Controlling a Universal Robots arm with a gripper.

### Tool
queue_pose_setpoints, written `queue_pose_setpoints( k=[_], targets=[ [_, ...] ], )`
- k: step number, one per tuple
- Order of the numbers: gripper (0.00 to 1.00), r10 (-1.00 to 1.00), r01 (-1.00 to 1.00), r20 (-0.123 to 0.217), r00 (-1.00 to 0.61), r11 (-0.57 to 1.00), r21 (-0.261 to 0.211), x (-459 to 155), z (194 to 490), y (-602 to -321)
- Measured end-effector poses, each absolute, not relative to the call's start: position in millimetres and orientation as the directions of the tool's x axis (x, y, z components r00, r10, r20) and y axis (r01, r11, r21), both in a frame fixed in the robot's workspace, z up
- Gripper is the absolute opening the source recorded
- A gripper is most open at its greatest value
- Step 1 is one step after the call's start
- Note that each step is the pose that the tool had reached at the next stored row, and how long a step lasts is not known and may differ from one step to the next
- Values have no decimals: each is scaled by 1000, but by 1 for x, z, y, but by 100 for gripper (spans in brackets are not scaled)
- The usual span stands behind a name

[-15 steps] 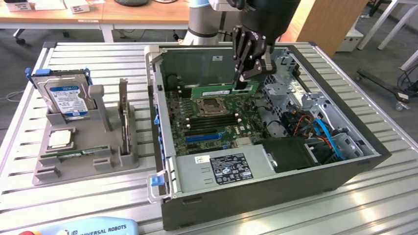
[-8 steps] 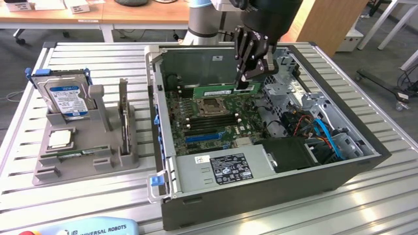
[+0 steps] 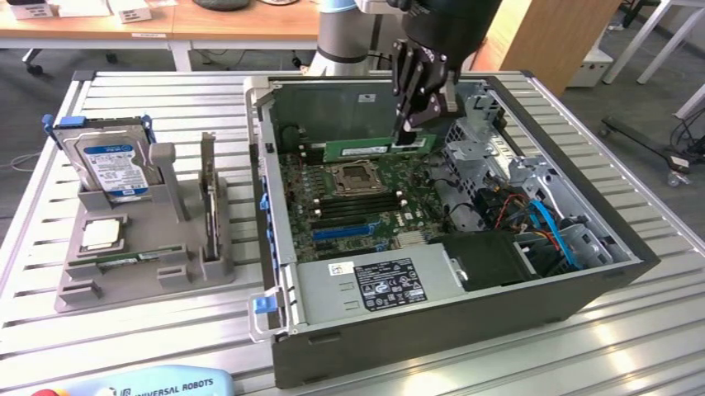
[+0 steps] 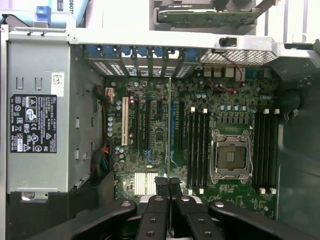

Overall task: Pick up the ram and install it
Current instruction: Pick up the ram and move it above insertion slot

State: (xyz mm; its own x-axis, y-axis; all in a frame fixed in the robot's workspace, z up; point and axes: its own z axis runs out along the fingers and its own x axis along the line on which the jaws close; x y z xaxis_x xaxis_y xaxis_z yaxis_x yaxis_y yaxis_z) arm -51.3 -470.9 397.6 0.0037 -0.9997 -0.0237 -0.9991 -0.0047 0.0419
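Fingers: the two black fingers [image 3: 408, 115] are pinched tight on the ram between its middle and one end, with the thin stick squeezed between them
Gripper: the gripper [image 3: 411, 140] points down into the box and leans a little
Ram: a thin green stick with a white label, held level and on its edge; it sticks out from the fingers mostly toward the exterior view's left
Where the ram is: inside the open computer case [image 3: 441, 342], over the far part of the green main board [image 3: 364, 210], just past the square chip socket [image 3: 355, 177]; I cannot tell if it touches the board
Seen from the wrist: the ram [image 4: 169, 125] looks like a thin line going away from the gripper [image 4: 168, 187], and it runs the same way as the long slots [image 4: 197, 145] on the board
Arm: the black arm [image 3: 447, 25] comes down from the top of the exterior view, and its grey base [image 3: 336, 37] stands behind the case
Near side of the case: a grey power box [image 3: 375, 285] with a black sticker
On the exterior view's left: a grey stand [image 3: 138, 276] sits on the metal table [image 3: 44, 330], well apart from the gripper, and it holds a hard drive [image 3: 111, 165] and a silver chip [image 3: 101, 234]
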Motion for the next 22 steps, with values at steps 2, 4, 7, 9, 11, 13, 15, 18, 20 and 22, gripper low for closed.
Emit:
queue_pose_setpoints(
  k=[2, 4, 7, 9, 11, 13, 15, 18, 20, 22],
  targets=[
    [12, -1000, -999, -24, 4, -5, 42, -51, 397, -466],
    [12, -1000, -999, -24, 4, -5, 42, -51, 397, -460],
    [12, -1000, -999, -24, 4, -5, 42, -51, 396, -451],
    [12, -1000, -999, -24, 4, -5, 42, -51, 396, -446],
    [12, -1000, -999, -24, 4, -5, 42, -51, 395, -440],
    [12, -1000, -999, -24, 4, -5, 42, -51, 395, -435],
    [12, -1000, -999, -24, 4, -5, 42, -51, 395, -430],
    [12, -1000, -999, -24, 4, -5, 42, -51, 394, -424],
    [12, -1000, -999, -24, 4, -5, 42, -51, 394, -422],
    [12, -1000, -999, -24, 4, -5, 42, -51, 394, -421]
  ],
)
